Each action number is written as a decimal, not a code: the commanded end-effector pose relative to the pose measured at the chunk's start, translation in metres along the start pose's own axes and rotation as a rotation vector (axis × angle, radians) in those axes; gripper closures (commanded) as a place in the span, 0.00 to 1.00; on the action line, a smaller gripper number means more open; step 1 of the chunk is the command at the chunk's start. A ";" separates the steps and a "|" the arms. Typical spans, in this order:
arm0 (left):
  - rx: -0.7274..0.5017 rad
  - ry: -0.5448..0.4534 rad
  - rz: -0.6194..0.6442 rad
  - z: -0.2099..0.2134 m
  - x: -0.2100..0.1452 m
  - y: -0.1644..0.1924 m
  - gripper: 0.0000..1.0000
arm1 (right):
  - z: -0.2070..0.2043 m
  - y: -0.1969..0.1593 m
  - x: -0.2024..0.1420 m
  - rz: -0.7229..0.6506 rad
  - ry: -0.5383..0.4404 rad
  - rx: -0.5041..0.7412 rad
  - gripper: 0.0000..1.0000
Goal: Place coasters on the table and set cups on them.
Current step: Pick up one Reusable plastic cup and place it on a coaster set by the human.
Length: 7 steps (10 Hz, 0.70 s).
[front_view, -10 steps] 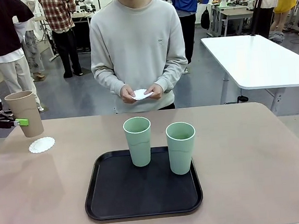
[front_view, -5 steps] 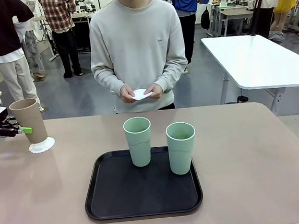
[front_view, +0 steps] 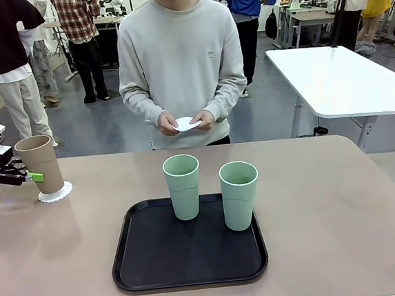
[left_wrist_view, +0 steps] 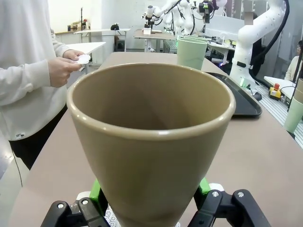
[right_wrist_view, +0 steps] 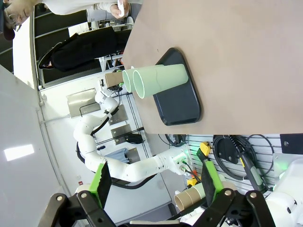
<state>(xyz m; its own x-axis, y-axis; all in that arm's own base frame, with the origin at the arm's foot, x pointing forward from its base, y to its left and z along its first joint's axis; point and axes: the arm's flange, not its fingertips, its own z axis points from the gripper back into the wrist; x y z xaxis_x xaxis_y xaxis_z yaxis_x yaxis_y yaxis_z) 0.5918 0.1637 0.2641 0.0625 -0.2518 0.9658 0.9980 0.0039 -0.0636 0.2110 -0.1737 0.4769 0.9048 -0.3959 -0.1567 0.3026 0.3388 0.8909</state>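
Item: tan cup (front_view: 41, 164), middle left of front frame. Pinched by left gripper (front_view: 35, 177), base meeting coaster (front_view: 55, 196) on table (front_view: 326, 199), slightly tilted. Right gripper (right_wrist_view: 155, 177): spread, empty. Handling: level cup, centre it, open gently.

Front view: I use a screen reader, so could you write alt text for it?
The left gripper holds the tan cup upright on a white coaster at the table's left end. Two mint cups stand on a black tray mid-table; the person opposite holds spare coasters.
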 end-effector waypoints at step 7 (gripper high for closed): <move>-0.047 -0.047 -0.033 -0.002 -0.015 0.011 0.15 | 0.000 -0.001 -0.001 0.008 0.003 0.012 0.00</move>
<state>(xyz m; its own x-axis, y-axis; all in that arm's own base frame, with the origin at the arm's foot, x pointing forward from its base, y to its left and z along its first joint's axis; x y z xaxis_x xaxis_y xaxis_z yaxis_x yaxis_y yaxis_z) 0.5975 0.1613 0.2477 0.0623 -0.2218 0.9731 0.9973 -0.0254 -0.0696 0.2110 -0.1737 0.4769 0.9048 -0.3959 -0.1567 0.3025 0.3388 0.8909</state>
